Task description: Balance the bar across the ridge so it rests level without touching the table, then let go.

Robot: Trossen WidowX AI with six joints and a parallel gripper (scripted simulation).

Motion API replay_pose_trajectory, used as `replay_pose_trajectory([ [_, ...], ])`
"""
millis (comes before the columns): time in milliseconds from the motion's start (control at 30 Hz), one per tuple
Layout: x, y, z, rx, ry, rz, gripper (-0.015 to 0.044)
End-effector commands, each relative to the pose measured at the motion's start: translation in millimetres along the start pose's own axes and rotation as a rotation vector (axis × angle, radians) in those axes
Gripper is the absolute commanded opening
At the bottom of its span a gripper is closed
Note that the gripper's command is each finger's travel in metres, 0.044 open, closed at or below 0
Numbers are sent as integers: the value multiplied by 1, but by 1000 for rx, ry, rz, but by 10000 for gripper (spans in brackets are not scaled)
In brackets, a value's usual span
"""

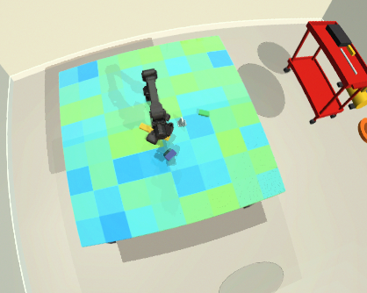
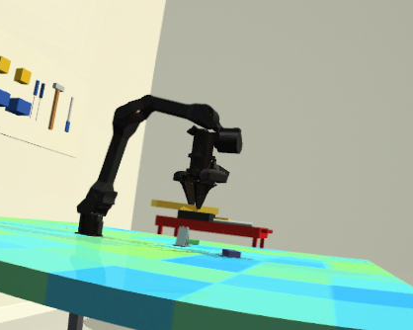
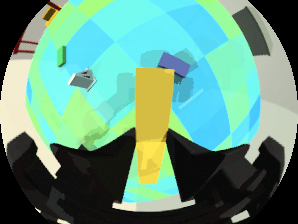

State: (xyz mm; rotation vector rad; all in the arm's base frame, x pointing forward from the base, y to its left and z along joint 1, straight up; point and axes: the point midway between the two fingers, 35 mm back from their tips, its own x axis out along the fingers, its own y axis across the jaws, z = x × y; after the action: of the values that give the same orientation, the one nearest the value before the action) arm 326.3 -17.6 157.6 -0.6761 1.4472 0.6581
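The yellow bar (image 1: pixel 145 127) (image 2: pixel 165 204) (image 3: pixel 154 105) is held in the air, well above the table (image 1: pixel 138 219) (image 2: pixel 135 287). My gripper (image 2: pixel 198 206) (image 3: pixel 151 138) is shut on it, with part of the bar sticking out on both sides of the fingers. In the top view the arm covers most of the bar. The small grey ridge (image 1: pixel 182 122) (image 2: pixel 183 237) (image 3: pixel 82 80) stands on the table, lower than the bar. In the wrist view it lies to the left of the bar, which is not over it. Nothing lies on the ridge.
A purple-blue block (image 1: pixel 170 154) (image 2: pixel 231 253) (image 3: pixel 174 64) lies on the table, beyond the bar's far end in the wrist view. A green block (image 1: pixel 204 112) (image 2: pixel 194 242) (image 3: pixel 61 56) lies near the ridge. A red cart (image 1: pixel 311 83) stands off the table.
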Motion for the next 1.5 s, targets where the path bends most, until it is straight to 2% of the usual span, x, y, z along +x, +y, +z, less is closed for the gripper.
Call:
replay_pose_trajectory([
  [0, -2, 10, 10, -51, -6, -3, 0],
  [767, -3, 83, 64, -351, -11, 1, 0],
  [1467, -4, 160, 91, -609, -16, 5, 0],
])
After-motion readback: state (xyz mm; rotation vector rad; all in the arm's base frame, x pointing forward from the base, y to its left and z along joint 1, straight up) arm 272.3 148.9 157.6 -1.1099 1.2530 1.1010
